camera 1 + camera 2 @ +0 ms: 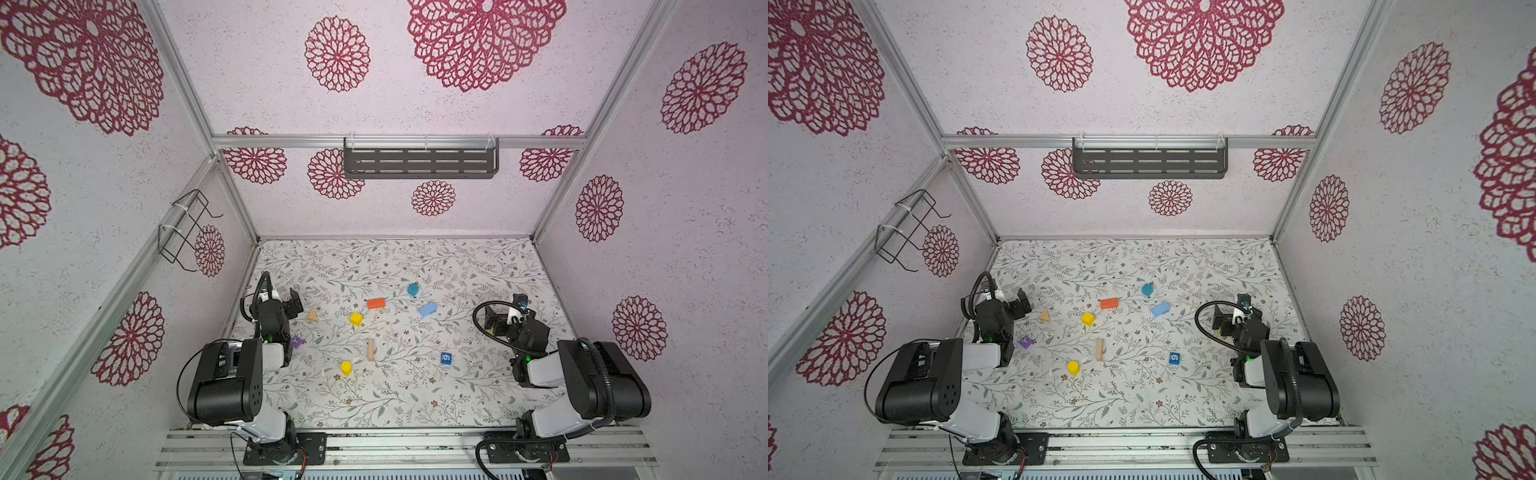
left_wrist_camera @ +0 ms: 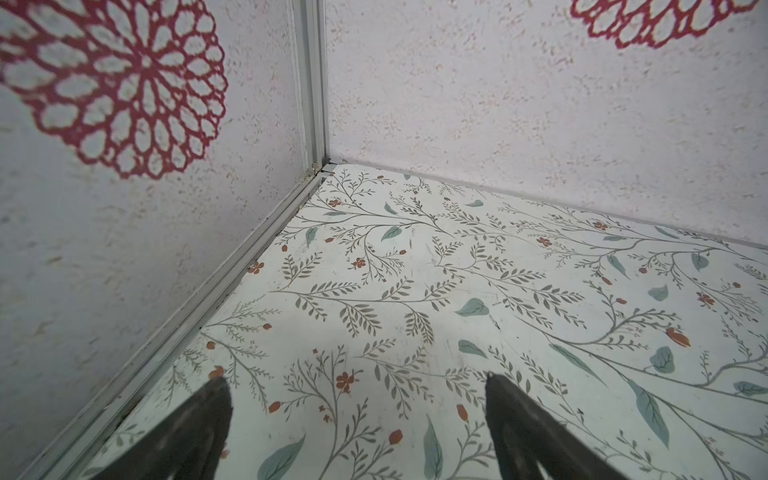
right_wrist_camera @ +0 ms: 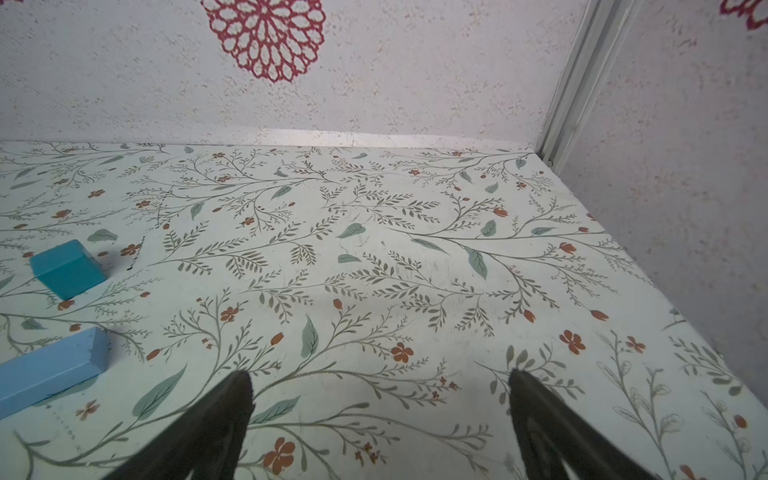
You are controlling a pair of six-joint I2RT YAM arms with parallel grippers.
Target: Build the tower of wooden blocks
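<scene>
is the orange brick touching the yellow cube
No, a clear gap separates the orange brick from the yellow cube.

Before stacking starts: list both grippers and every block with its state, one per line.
left gripper: open, empty
right gripper: open, empty
orange brick: lying, unstacked
light blue brick: lying, unstacked
teal block: unstacked
yellow cube: unstacked
yellow cylinder: upright, unstacked
tan brick: lying, unstacked
blue numbered cube: unstacked
purple block: unstacked
small tan block: unstacked
</scene>
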